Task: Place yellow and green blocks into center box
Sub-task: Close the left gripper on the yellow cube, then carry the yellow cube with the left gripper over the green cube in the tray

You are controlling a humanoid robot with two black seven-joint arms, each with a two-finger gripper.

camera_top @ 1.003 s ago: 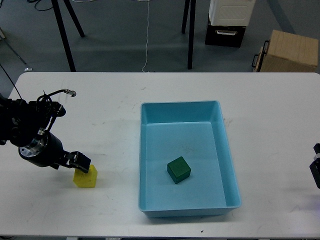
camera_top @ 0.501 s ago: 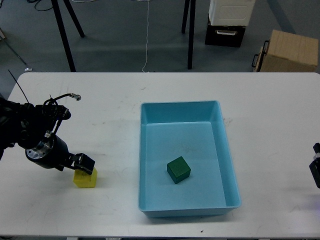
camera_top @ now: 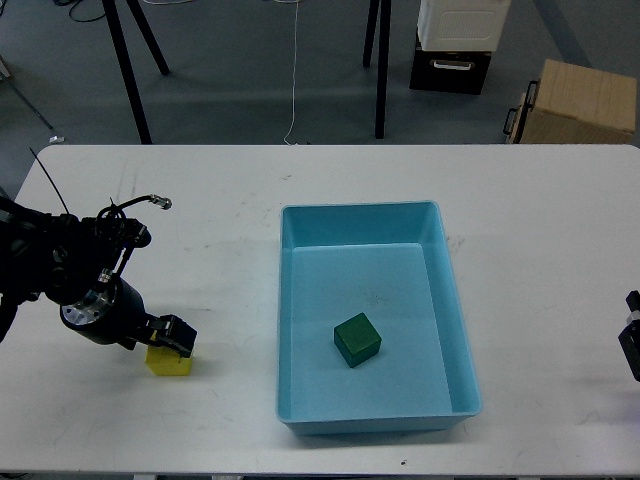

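Left pincer: low in the left part of the frame, at the end of the black arm that comes in from the left edge; it sits right on top of the yellow block, dark and seen end-on, so I cannot tell whether its fingers are spread or pressed together.
Yellow block: on the worktop at lower left, only its lower part showing under the pincer; well apart from the box.
Left arm: bulky black body with a thin cable looping up over it, lying across the left edge of the worktop.
Box: light blue tray at the middle of the frame, long side running top to bottom, to the right of the yellow block.
Green block: inside the box, on its floor, a bit below the middle and turned slightly askew; it touches no wall.
Right pincer: only a dark sliver at the right edge, low in the frame; cannot tell its state.
Worktop: white, spanning the frame.
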